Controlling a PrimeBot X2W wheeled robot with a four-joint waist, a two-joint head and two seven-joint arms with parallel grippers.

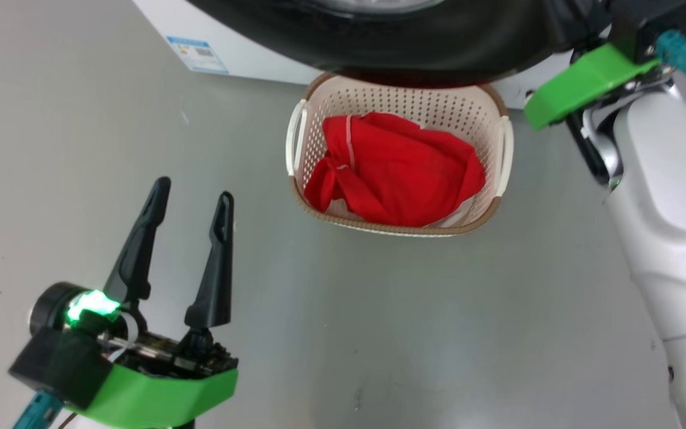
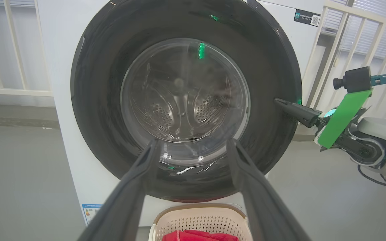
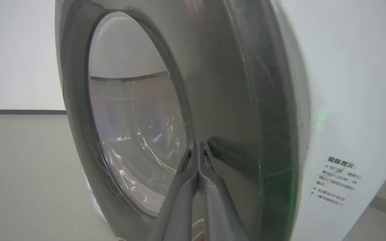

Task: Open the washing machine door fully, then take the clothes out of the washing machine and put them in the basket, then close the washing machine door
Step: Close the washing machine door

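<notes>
at the lower left of the head view, the left gripper (image 1: pixel 194 190) hangs over the floor (image 1: pixel 379 328) with its fingers spread wide and nothing between them. to its right, the basket (image 1: pixel 402 95) sits just in front of the washing machine (image 2: pixel 62 140), and the clothes (image 1: pixel 396 170) are heaped inside it (a red bundle with a line of white trim). above the basket, the washing machine door (image 2: pixel 266 83) lies against the machine's front. whether it is latched i cannot tell from these angles. further right, the right gripper (image 2: pixel 277 101) has its fingers clenched together on nothing, with the tip pressed on the door's glossy black rim. as i judge it, only the closing push is left. the narrow tip could skid off that slick rim, or a weak push could leave the door unlatched and free to swing out over the basket.
</notes>
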